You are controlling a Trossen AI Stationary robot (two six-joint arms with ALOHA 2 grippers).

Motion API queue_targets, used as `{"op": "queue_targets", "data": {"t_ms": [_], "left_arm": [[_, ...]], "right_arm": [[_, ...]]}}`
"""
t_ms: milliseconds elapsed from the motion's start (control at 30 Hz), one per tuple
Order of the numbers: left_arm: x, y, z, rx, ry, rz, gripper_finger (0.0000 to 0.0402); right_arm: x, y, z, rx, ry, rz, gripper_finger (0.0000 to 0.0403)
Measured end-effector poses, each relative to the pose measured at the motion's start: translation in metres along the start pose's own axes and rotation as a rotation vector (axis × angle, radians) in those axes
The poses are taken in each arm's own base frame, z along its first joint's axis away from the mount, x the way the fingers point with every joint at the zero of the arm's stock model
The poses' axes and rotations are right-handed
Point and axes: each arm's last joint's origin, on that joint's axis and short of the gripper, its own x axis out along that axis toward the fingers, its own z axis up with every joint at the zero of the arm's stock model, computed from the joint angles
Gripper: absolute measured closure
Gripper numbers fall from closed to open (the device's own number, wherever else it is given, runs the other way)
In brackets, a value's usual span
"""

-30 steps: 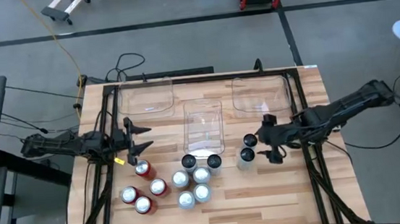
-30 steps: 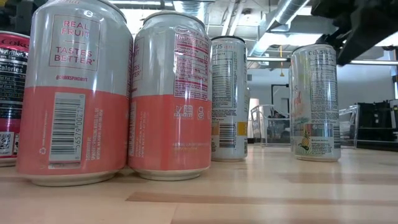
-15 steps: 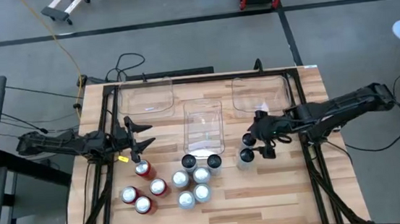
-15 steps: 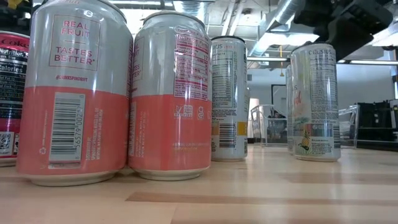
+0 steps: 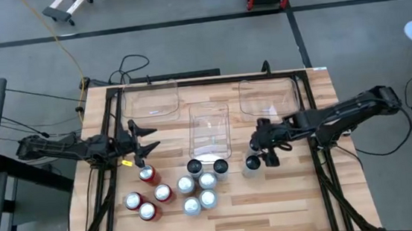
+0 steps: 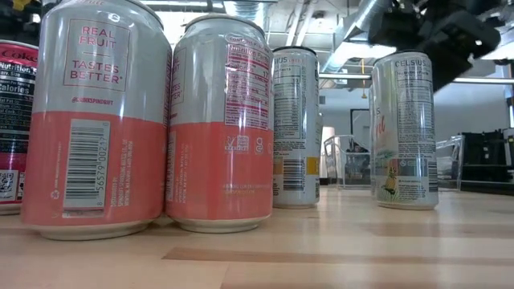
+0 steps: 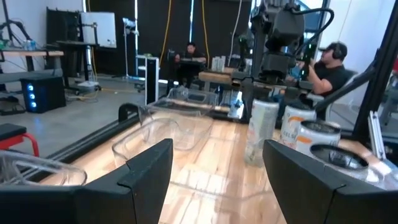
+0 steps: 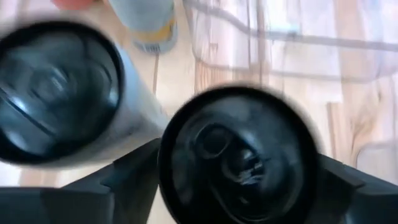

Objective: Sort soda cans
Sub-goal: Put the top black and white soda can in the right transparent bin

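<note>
Since a second ago the right gripper (image 5: 263,150) has slid in from the table's right side and now sits over the two dark-topped cans, hiding one of them; the left gripper (image 5: 142,140) has not shifted.

High view: the right gripper hangs above one dark can, with the second dark can (image 5: 251,164) just beside it, toward the front edge. The middle bin (image 5: 209,121) lies a little off to its side and the right bin (image 5: 267,95) just behind it. The left gripper is spread wide and holds nothing; a red can (image 5: 147,174) stands just in front of its tips. More red cans (image 5: 143,205) and silver cans (image 5: 197,189) cluster beyond that one, near the front.

Low view: the right gripper (image 6: 434,32) hovers right over the top of a tall silver can (image 6: 404,128). Two pink-and-silver cans (image 6: 152,120) stand close to the camera.

Left wrist view: the open fingers (image 7: 146,171) frame clear bins and several cans (image 7: 292,127). People sit in the room beyond.

Right wrist view: a dark can top (image 8: 239,152) sits between the fingers (image 8: 134,171), another dark top (image 8: 59,90) right beside it. Whether the fingers touch the can cannot be told.
</note>
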Motion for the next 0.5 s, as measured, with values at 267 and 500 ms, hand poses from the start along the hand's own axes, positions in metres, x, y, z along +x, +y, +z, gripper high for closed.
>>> {"op": "queue_targets", "data": {"t_ms": [267,500], "left_arm": [[0.0,0.0,0.008,0.001,-0.072,-0.001,0.0154],[-0.002,0.0,0.021,-0.012,-0.2,0.002,0.0154]], "right_arm": [[-0.013,0.0,0.01,0.014,-0.002,0.002,0.014],[-0.03,-0.008,0.01,0.047,0.028,-0.144,0.0148]]}}
